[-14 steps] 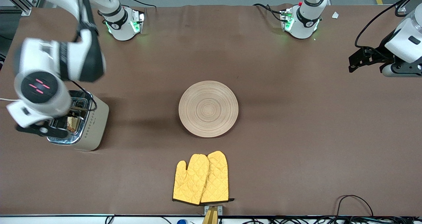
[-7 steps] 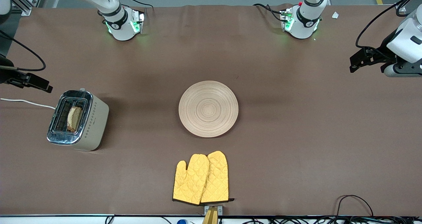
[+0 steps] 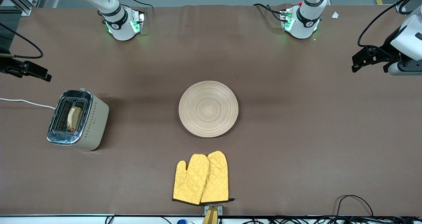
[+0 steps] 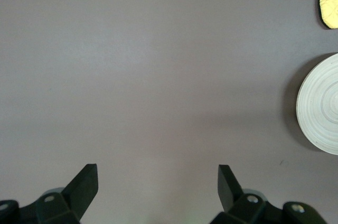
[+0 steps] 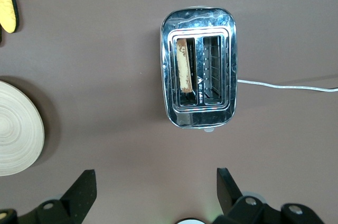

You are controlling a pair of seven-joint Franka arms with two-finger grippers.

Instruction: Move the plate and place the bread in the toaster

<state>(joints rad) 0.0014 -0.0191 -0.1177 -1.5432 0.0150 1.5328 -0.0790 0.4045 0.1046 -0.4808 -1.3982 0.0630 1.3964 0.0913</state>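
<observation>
The pale wooden plate (image 3: pixel 208 108) lies bare at the middle of the table; its edge also shows in both wrist views (image 4: pixel 322 102) (image 5: pixel 16 134). The cream and chrome toaster (image 3: pixel 97 118) (image 5: pixel 199 19) stands at the right arm's end. The brown bread (image 3: pixel 74 118) (image 5: pixel 182 65) stands upright in the toaster slot nearer the plate. My right gripper (image 5: pixel 156 179) (image 3: pixel 41 75) hangs open and empty, high above the table beside the toaster. At the left arm's end my left gripper (image 4: pixel 157 174) (image 3: pixel 356 64) waits over bare table, open and empty.
A pair of yellow oven mitts (image 3: pixel 201 178) lies nearer the front camera than the plate. The toaster's white cord (image 3: pixel 26 102) runs off the right arm's end of the table. Black cables (image 3: pixel 352 202) lie along the front edge.
My right arm has lifted off the toaster and drawn back toward the table's end, leaving the bread in the slot. The left gripper has risen slightly.
</observation>
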